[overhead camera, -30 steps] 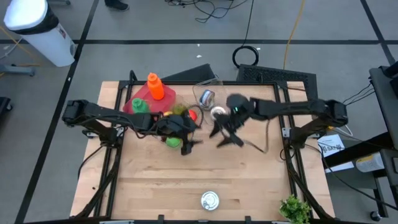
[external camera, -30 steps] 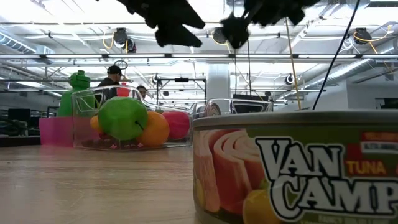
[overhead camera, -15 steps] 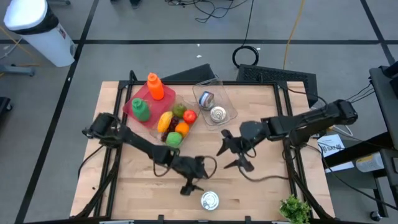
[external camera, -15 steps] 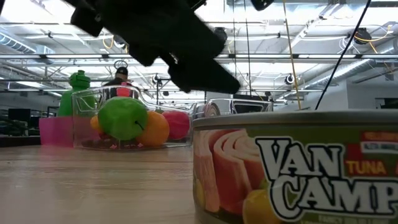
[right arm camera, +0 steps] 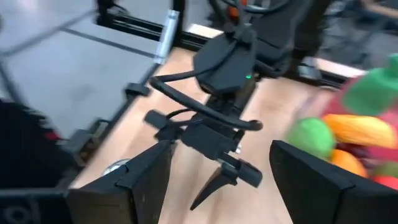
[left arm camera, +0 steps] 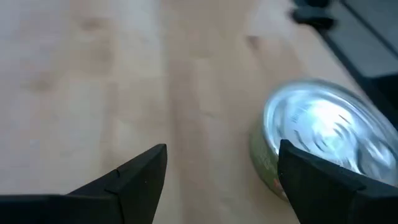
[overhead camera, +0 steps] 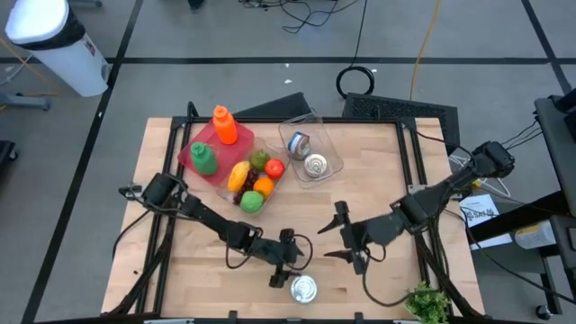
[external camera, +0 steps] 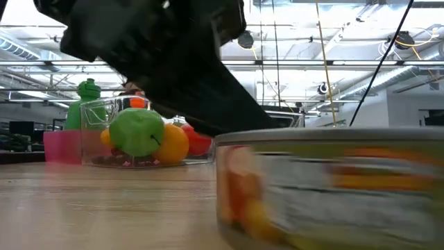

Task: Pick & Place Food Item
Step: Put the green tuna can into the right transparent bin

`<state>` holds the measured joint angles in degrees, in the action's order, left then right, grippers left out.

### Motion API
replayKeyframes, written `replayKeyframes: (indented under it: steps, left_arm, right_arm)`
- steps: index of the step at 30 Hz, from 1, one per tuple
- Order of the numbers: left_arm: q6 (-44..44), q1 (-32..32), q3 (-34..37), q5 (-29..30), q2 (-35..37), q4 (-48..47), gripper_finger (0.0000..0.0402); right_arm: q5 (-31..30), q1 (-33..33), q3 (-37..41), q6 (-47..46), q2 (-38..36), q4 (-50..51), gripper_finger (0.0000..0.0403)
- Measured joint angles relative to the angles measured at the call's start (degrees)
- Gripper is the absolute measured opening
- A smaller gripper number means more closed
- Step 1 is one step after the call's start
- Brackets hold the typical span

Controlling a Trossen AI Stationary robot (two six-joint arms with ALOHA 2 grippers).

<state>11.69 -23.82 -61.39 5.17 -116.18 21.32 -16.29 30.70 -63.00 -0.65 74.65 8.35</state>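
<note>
Left arm is stretched low across the wooden table (overhead camera: 180, 279) from its base at the left edge toward the near edge. The left gripper (overhead camera: 284, 263) is set wide open and nothing is held; both fingers (left arm camera: 134, 177) are seen spread in the left wrist view. The tuna can (overhead camera: 303, 289) stands upright at the table's near edge, at about 5 o'clock from the left gripper, just beside its fingertips; whether it is touched cannot be told. In the left wrist view the can's shiny lid (left arm camera: 317, 134) shows beyond one finger. Right arm reaches in from the right edge; the right gripper (overhead camera: 346, 239) is held open and empty, at about 2 o'clock from the can.
</note>
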Motion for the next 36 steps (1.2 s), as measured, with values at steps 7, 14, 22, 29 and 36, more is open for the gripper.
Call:
replayKeyframes:
  steps: [7, 14, 22, 29, 36]
  left_arm:
    - [2.87, 3.53, -0.07, 4.24, 0.15, -3.02, 0.0301]
    - [3.28, 7.66, -0.07, 5.86, 0.15, -3.25, 0.0301]
    - [7.41, 12.54, -0.07, 3.76, 0.15, -6.48, 0.0301]
    - [7.93, 13.48, -0.13, 3.3, 0.19, -8.19, 0.0301]
    - [8.05, 13.62, 0.03, 4.11, -0.06, -11.86, 0.0301]
  right_arm:
    - [-17.48, 7.04, 0.0, -1.65, 0.02, 0.93, 0.0256]
    - [-22.4, 10.6, 5.89, -2.63, 0.04, -6.7, 0.0256]
    - [-8.94, 10.57, 24.41, -7.24, 0.07, -32.9, 0.0256]
    - [-12.81, 9.94, 35.67, -8.98, 1.15, -45.12, 0.0256]
    - [-13.88, 9.15, 33.26, -2.99, 8.38, -45.1, 0.0256]
